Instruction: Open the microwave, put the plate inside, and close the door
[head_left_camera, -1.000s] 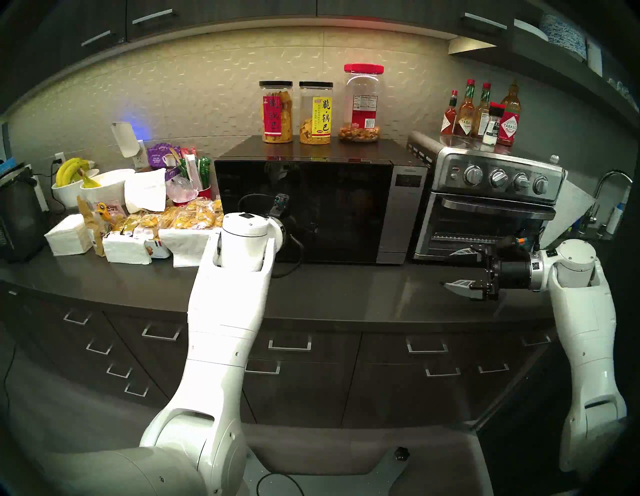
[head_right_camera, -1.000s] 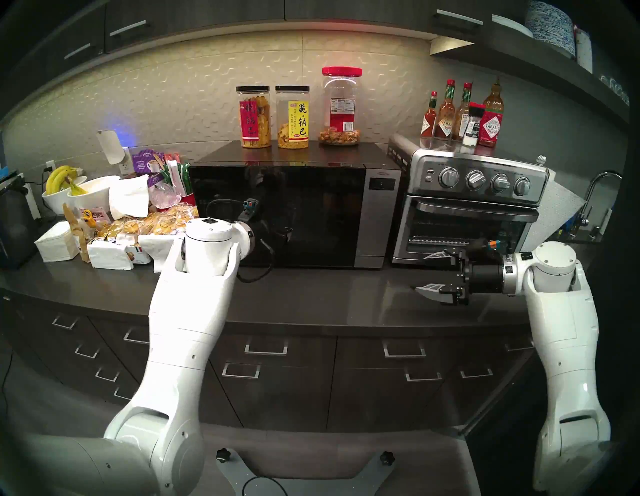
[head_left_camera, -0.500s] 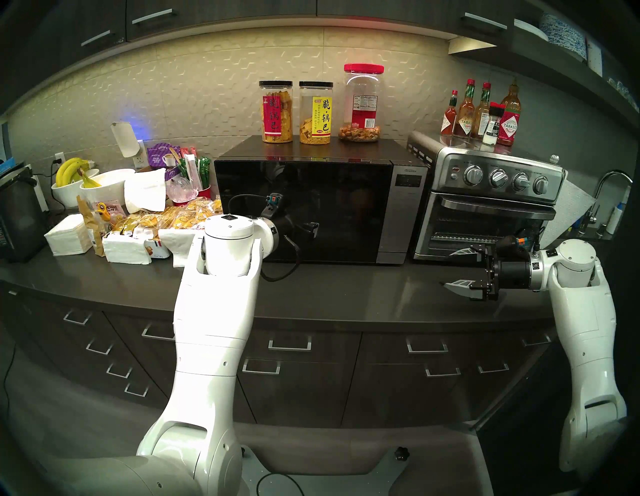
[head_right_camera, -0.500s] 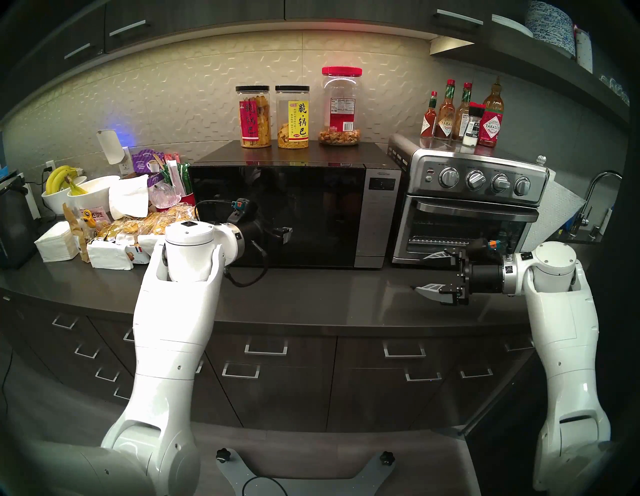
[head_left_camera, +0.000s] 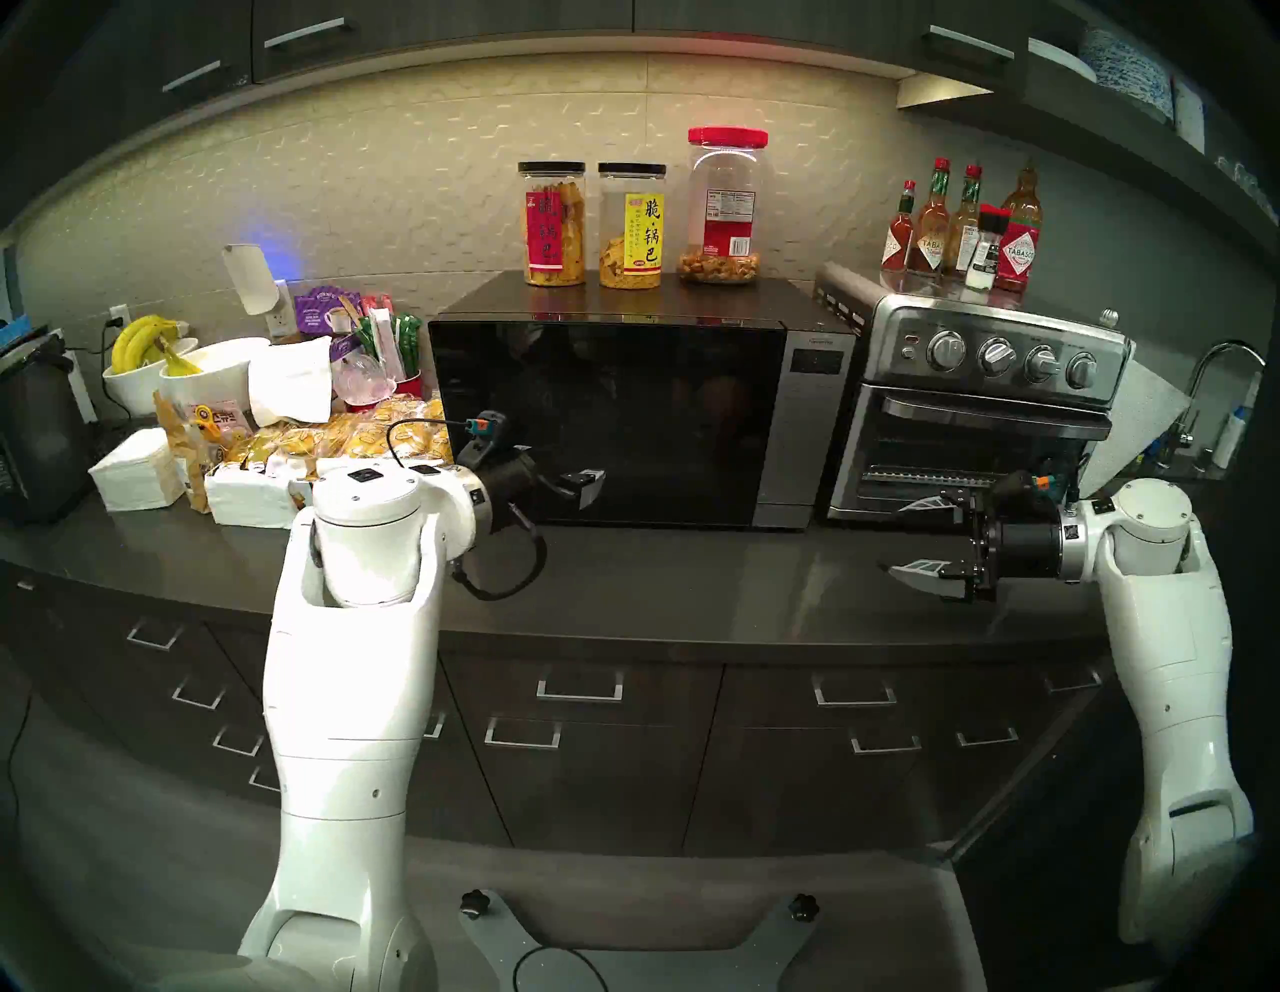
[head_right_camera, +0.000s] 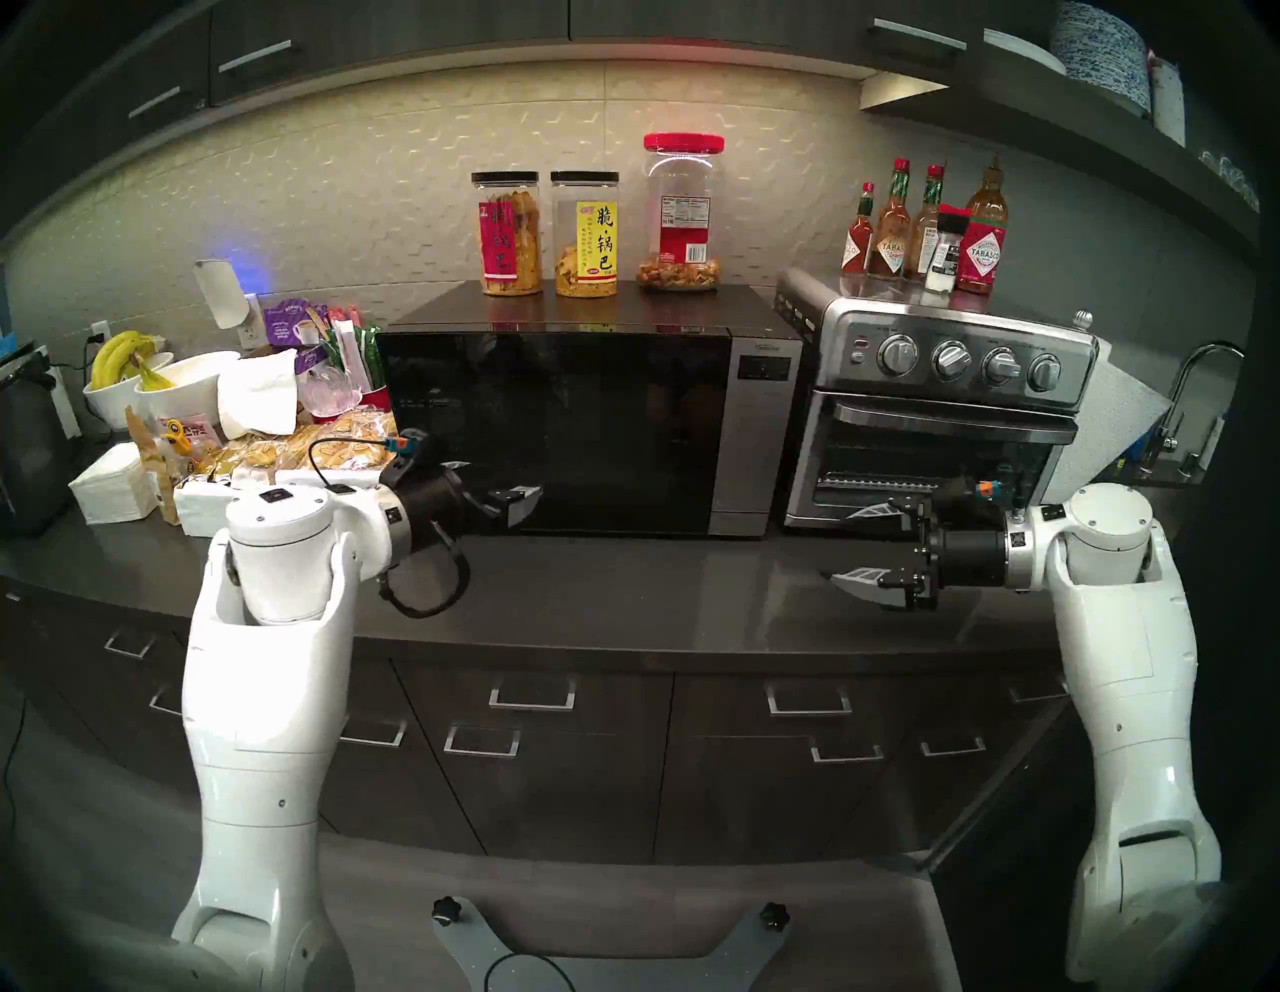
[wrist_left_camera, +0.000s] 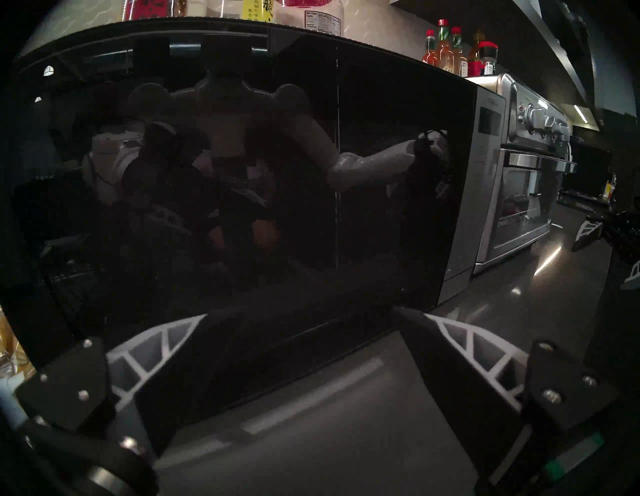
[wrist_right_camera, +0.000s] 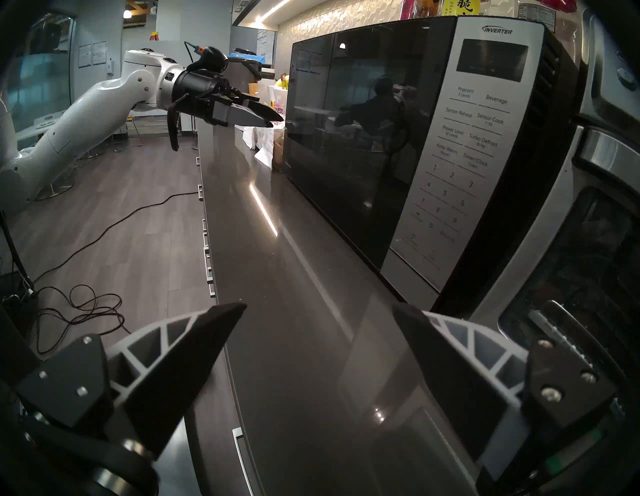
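The microwave (head_left_camera: 637, 422) stands on the counter (head_left_camera: 692, 589), toaster oven (head_left_camera: 970, 415) just right, jars (head_left_camera: 630, 225) on top.

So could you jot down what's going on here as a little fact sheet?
microwave: on the counter, door shut
plate: not visible in any view
left claw: open, empty, in front of the door's lower left part, apart from the glass
right claw: open, empty, over the counter before the toaster oven
on top of microwave: three snack jars
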